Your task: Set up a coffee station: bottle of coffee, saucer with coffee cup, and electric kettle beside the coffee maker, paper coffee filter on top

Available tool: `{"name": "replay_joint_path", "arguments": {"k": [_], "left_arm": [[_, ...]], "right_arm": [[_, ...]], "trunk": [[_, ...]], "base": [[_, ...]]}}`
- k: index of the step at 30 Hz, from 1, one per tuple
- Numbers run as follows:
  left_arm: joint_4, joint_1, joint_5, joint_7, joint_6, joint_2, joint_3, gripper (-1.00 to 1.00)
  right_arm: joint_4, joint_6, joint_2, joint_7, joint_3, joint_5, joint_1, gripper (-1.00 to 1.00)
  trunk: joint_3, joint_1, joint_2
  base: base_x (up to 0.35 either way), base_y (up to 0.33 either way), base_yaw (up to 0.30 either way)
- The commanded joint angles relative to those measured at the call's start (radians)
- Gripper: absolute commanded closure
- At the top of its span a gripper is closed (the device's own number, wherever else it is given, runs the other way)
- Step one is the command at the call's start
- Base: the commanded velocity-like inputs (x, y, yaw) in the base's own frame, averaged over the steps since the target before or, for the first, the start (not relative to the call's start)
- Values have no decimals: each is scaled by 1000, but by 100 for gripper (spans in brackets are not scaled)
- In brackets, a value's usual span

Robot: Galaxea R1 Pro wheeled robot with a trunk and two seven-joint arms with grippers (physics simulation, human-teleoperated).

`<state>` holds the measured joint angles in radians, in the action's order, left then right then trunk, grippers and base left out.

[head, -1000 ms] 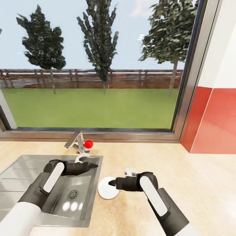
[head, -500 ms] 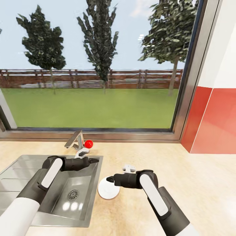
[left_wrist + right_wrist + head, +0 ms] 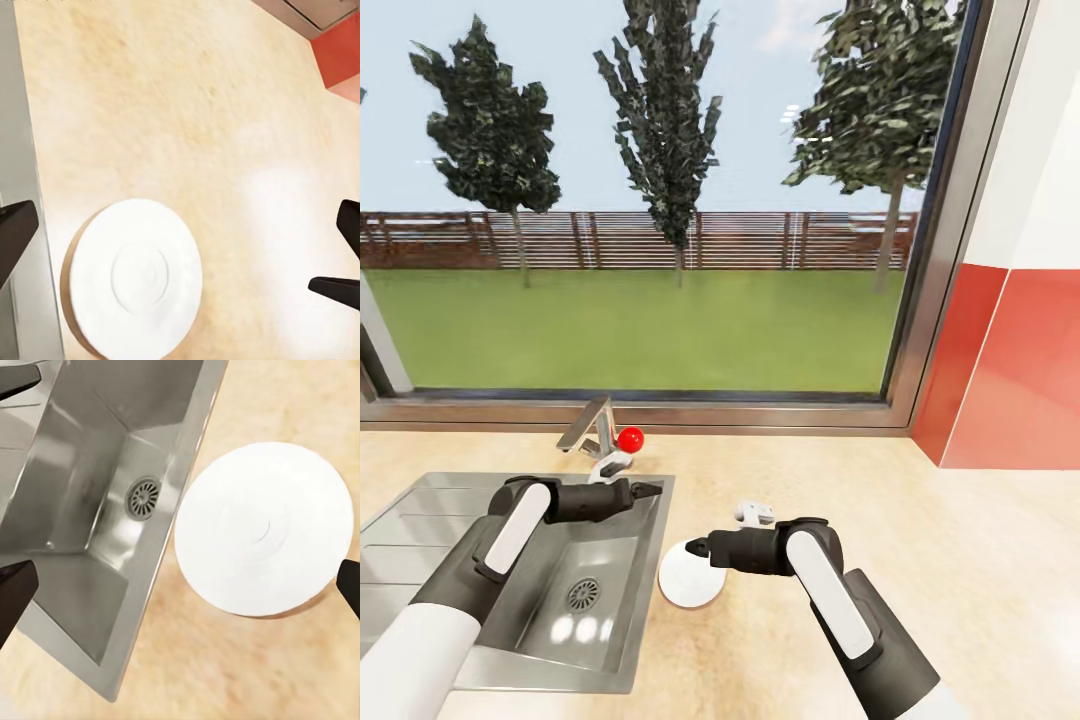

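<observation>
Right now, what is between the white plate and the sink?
Nothing but a thin strip of bare countertop. In the right wrist view the saucer lies just beside the sink rim, with no object between them.

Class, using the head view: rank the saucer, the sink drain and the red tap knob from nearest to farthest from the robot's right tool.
1. Saucer: on the countertop, just under the right tool.
2. Sink drain: in the basin, to the tool's left.
3. Red tap knob: behind the sink, by the window.
</observation>
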<state>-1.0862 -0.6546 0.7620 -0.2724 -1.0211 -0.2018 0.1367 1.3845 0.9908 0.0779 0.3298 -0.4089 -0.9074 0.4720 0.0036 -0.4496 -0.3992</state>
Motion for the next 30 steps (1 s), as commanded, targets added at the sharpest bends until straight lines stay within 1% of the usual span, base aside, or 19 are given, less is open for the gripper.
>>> {"name": "replay_joint_path", "arguments": {"k": [1,4,12,30], "left_arm": [[0,0,-9,-10,-1,-1,1,-100],[2,0,-9,-10,-1,-1,1,-100],[3,0,-7,-10,-1,-1,1,-100],[4,0,-11,-10,1,-1,4,-100]], "right_arm": [[1,2,0,11,0,-10,0,-100],[0,2,-1,11,0,-10,0,-100],[0,2,-1,11,0,-11,0,-100],[0,3,-1,11,0,-11,0,-100]], "trunk": [[0,0,-1],[0,0,-1],[0,0,-1],[0,0,-1]], "base": [[12,0,0],[104,0,0],[202,0,0],[13,0,0]]}}
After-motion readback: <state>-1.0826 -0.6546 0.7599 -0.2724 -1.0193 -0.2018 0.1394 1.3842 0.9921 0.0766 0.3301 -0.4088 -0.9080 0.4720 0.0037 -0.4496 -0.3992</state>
